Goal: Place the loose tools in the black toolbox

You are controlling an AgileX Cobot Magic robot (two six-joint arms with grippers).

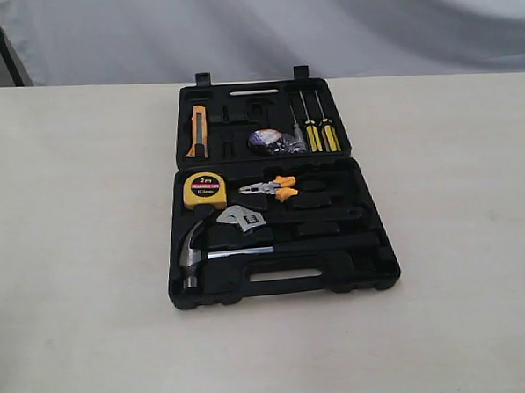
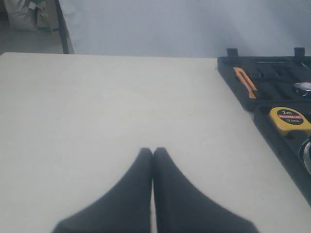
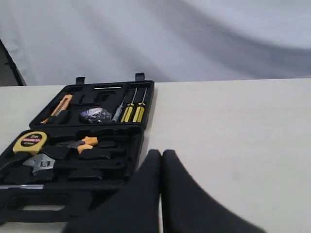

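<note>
We judge hammer head-heavy, stiff; grip black handle near head. Wrench smooth steel, slippery. Left gripper, right gripper pinched together, empty.

The only marking that can be read is "2m", in light characters on the round black label of the yellow tape measure. In the exterior view it sits at the far-left corner of the black toolbox's nearer half. A red band crosses that label under the "2m", with another line below it, both too small to read. The tape roll in the toolbox's far half has a blue-white label whose print is illegible.
</note>
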